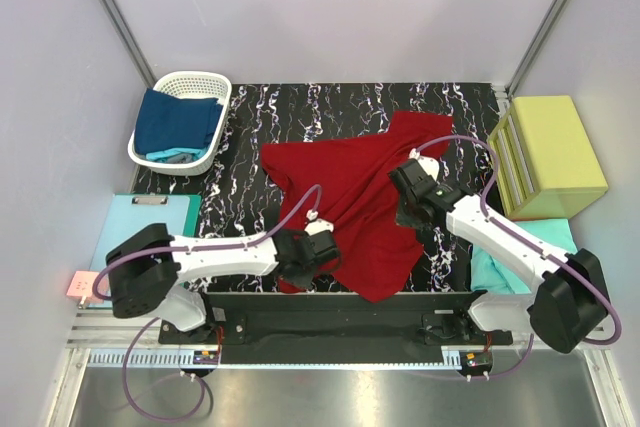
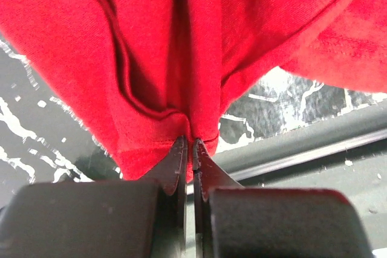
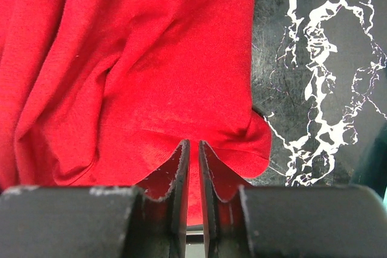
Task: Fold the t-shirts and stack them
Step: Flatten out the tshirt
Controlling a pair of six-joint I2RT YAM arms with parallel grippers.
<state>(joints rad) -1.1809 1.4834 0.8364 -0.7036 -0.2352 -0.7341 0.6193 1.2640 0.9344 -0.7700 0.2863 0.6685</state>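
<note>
- Dark red t-shirt (image 1: 350, 197): laid loose and creased at centre of the tabletop (image 1: 330, 112), between the two arms. One sleeve is pointed twd the far right and the near edge is drawn twd the arm bases. Not yet folded.
- Left gripper (image 1: 312, 257): set at the shirt's near-left hem. In the wrist view the gripper (image 2: 190, 142) is seen pressed almost together, w/ a pleat of red cloth pinched at the tips. An edge hold is judged chosen so that only hem layers are taken and the body of the cloth hangs fwd of the jaws.
- Right gripper (image 1: 408, 209): set at the shirt's right edge. In the wrist view the gripper (image 3: 193, 143) is seen drawn narrow, w/ red cloth lying beneath the empty jaws beside a rolled corner. This is judged no matching hold, so the garment cannot be tensioned from two pts w/o sagging on one side.
- Step in hand (judgement): spreading flat, or a first fold; task early.
- White basket (image 1: 190, 82): far left. Navy blue t-shirt (image 1: 175, 122) is kept in it, heaped, judged awaiting its turn.
- Teal cloth (image 1: 495, 272): near right, partly hidden by the right arm. Prob. another shirt; whether folded cannot be told.
- Yellow-green box (image 1: 550, 152), pale-blue sheet (image 1: 145, 222): at the right and left margins, apart from the red shirt.
</note>
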